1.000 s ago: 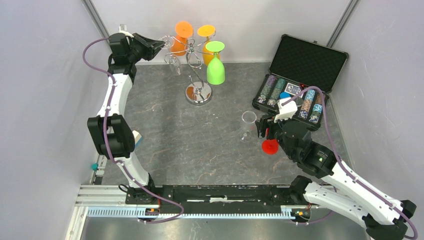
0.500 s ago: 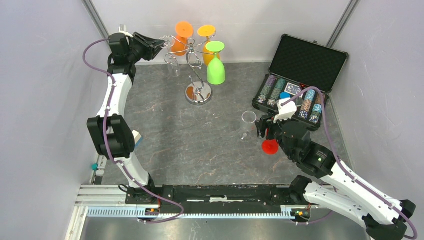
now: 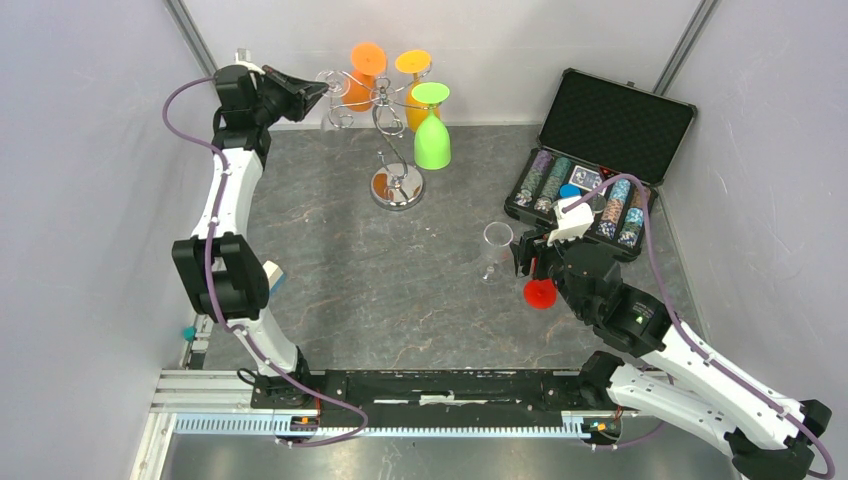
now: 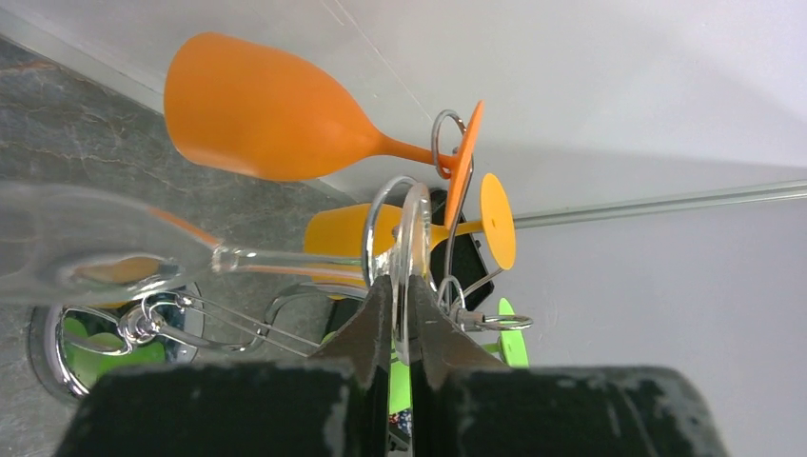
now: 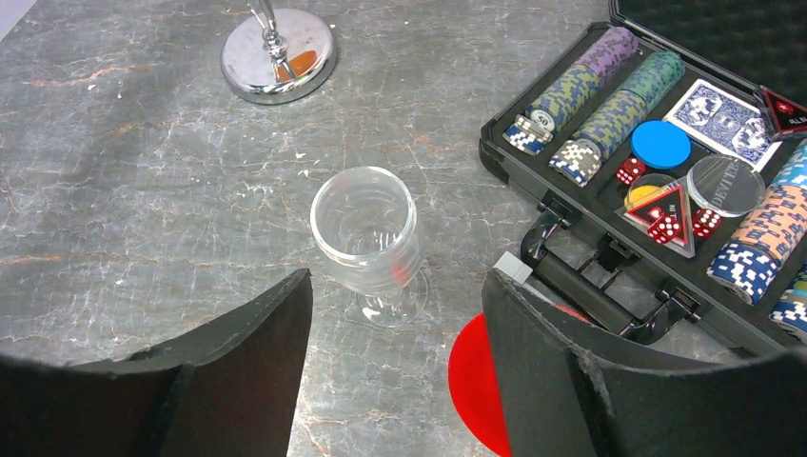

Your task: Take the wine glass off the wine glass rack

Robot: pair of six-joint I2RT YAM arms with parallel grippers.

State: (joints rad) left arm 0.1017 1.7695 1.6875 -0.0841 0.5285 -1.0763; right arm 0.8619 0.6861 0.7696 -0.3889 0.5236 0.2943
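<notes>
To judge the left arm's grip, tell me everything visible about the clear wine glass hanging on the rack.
The clear wine glass is transparent, glass or plastic: rounded bowl, thin stem, flat round foot. It hangs bowl-down at the left side of the wine glass rack, its stem running through a silver scroll loop. The left gripper is shut on the foot's rim, seen edge-on between its fingers. Nothing else visibly touches it; orange glasses hang beyond.
</notes>
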